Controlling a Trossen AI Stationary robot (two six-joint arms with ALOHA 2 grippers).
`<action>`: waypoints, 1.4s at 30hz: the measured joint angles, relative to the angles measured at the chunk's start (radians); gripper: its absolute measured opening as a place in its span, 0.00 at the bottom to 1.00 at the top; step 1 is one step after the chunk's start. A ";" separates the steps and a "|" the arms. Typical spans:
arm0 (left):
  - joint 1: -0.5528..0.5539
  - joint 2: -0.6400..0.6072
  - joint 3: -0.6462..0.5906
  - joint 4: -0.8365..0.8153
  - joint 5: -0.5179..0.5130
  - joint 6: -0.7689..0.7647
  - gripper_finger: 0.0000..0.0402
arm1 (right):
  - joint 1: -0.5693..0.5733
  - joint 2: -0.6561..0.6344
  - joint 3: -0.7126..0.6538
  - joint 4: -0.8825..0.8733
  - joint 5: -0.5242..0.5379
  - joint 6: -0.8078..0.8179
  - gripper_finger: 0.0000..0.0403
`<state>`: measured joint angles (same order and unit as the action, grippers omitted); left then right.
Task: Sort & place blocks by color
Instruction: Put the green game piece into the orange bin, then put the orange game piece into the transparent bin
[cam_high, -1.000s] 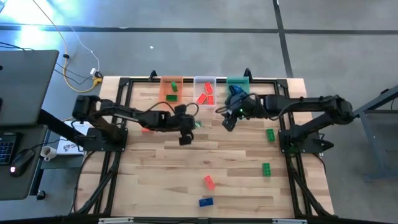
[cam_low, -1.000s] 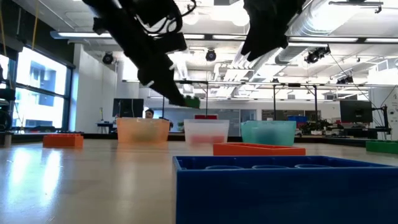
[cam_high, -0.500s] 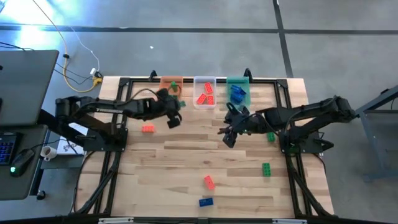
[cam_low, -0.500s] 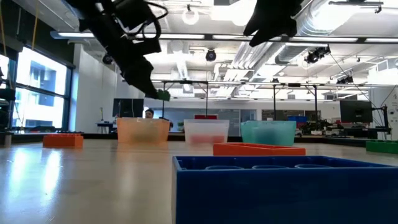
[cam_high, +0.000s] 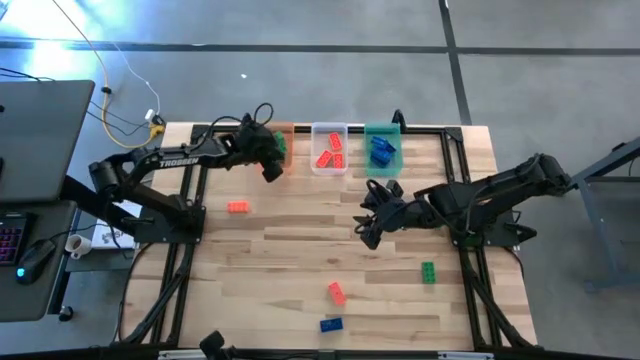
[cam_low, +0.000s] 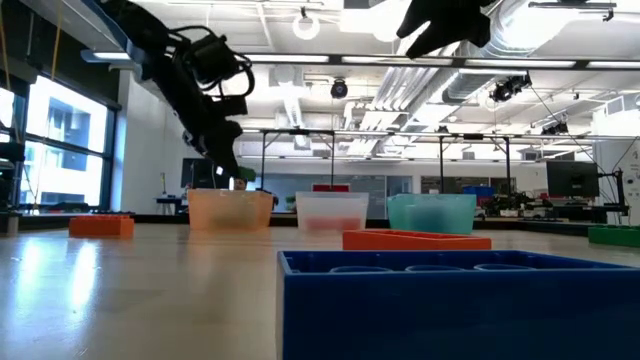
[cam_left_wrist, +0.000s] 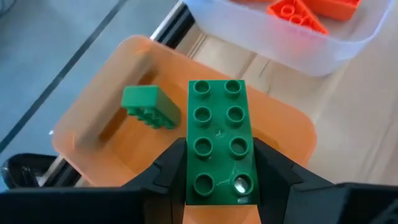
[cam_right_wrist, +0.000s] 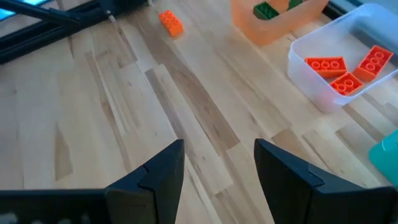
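Clearly the left gripper (cam_left_wrist: 217, 180) clamps a green block (cam_left_wrist: 219, 140) over the orange tub (cam_left_wrist: 93, 124); released off-centre, it could strike the rim (right gripper (cam_right_wrist: 217, 168) empty, fingers apart)

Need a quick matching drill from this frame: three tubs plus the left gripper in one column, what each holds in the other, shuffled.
Column 1:
1. translucent orange tub
2. clear plastic tub
3. translucent green tub
4. left gripper

Column 2:
A. blue studded bricks
B. one green studded brick, clamped between the fingers above a tub
C. red-orange studded bricks
D. two small green bricks lying inside

Pairs: 1-D, 2-C, 3-A, 4-B
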<state>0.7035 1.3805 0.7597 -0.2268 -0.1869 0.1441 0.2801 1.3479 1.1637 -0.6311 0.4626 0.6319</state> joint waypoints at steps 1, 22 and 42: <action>0.007 0.007 0.000 0.000 0.002 0.000 0.28 | 0.005 0.000 0.000 0.005 0.010 0.000 0.45; 0.057 0.127 0.000 0.061 0.028 -0.010 0.39 | 0.024 0.066 0.000 0.015 0.062 0.053 0.45; 0.052 0.125 0.000 0.057 -0.034 -0.022 0.41 | 0.043 0.093 0.000 0.127 -0.121 0.120 0.45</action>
<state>0.7552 1.5055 0.7601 -0.1700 -0.2212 0.1225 0.3230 1.4414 1.1637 -0.5037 0.3414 0.7522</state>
